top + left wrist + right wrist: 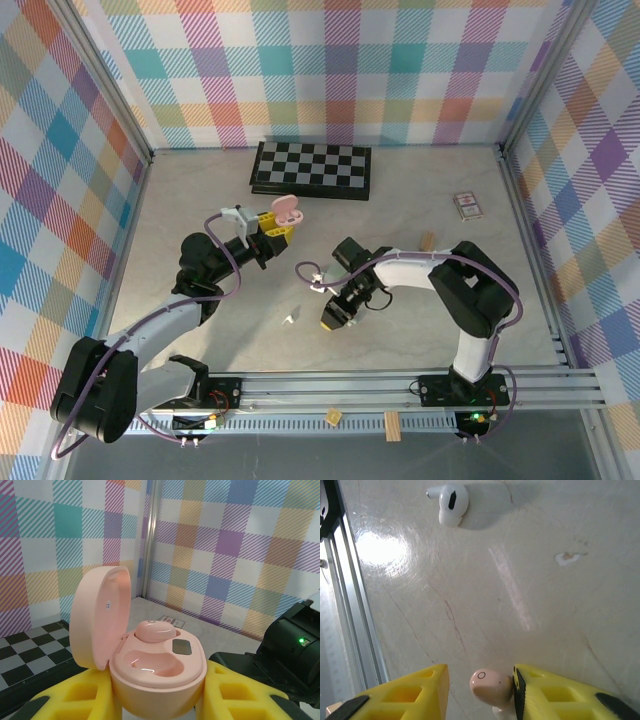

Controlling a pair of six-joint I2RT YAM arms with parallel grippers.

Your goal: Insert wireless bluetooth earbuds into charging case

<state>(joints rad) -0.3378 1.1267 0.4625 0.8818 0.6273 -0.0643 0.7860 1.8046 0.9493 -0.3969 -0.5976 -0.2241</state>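
Pink earbud lies on the table between the parted jaws of the right gripper, touching one pad; the pick-up looks in hand; next, pinch it and carry it to the empty slot of the open charging case clamped in the left gripper

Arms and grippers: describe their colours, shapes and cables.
Both arms, left arm and right arm, have white links and black joints, each trailed by a lilac cable. The left gripper and right gripper carry blocky yellow fingers with square recesses.
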